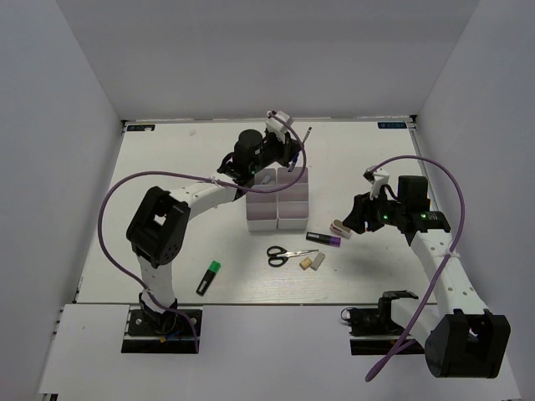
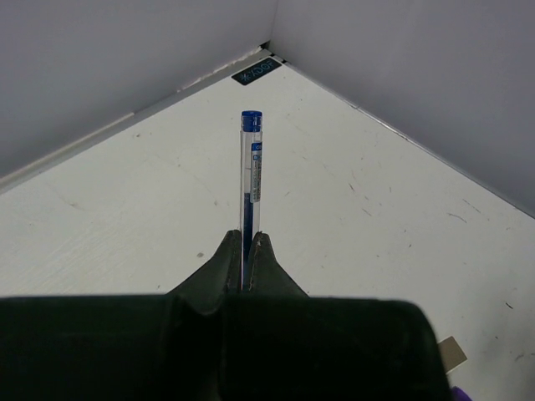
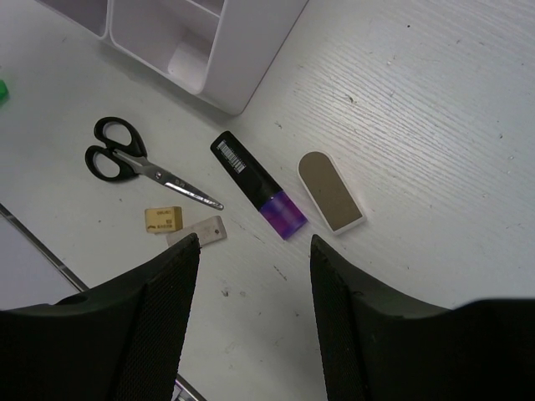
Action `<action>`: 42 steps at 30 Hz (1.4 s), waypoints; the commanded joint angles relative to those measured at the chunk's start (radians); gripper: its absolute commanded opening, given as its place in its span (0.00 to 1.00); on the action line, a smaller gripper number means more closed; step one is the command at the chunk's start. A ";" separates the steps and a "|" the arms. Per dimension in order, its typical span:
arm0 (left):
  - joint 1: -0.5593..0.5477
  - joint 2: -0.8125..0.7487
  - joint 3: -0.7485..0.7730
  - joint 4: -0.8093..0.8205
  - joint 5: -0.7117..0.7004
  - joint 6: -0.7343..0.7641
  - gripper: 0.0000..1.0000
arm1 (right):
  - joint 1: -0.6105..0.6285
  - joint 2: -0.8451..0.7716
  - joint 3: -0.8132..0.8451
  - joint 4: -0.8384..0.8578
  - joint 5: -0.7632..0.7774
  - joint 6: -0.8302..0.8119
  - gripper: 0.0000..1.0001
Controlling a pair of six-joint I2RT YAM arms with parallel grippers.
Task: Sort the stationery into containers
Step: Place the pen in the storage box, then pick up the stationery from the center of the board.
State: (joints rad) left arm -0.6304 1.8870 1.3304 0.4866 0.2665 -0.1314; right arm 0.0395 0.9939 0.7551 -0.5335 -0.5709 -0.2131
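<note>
My left gripper (image 2: 247, 244) is shut on a clear blue pen (image 2: 251, 175), which points toward the far right corner of the table. From above, that gripper (image 1: 292, 155) hovers over the far end of the white containers (image 1: 278, 203), and the pen (image 1: 306, 134) sticks out past them. My right gripper (image 3: 255, 251) hangs open and empty above bare table. Just ahead of it lie the purple marker (image 3: 255, 184) and the pinkish-white clip-like piece (image 3: 332, 190). Black-handled scissors (image 3: 125, 159), a tan eraser (image 3: 163, 220) and a grey eraser (image 3: 201, 230) lie to its left.
A green-capped black marker (image 1: 209, 278) lies alone near the front left, beside the left arm's base. White walls close in the table on three sides. A purple cable loops from each arm.
</note>
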 commanded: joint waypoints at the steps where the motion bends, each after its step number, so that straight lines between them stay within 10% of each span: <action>1: 0.008 -0.002 0.013 0.064 -0.006 -0.028 0.00 | -0.003 -0.006 0.009 -0.010 -0.020 0.001 0.59; 18: 0.018 -0.026 -0.132 0.096 0.010 -0.027 0.06 | -0.003 0.003 0.010 -0.013 -0.023 -0.006 0.60; 29: 0.005 -0.091 -0.177 0.083 0.013 -0.005 0.47 | -0.001 0.008 0.010 -0.017 -0.020 -0.014 0.64; 36: -0.023 -0.187 -0.194 0.083 0.007 -0.005 0.53 | -0.004 0.014 0.007 -0.017 0.009 -0.025 0.62; 42: -0.090 -0.446 -0.157 -0.430 -0.045 0.055 0.00 | 0.017 0.087 0.003 -0.002 0.078 -0.152 0.40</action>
State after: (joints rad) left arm -0.6811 1.6161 1.1309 0.3660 0.2504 -0.1165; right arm 0.0444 1.0363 0.7551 -0.5453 -0.5316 -0.2745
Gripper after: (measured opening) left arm 0.038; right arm 0.410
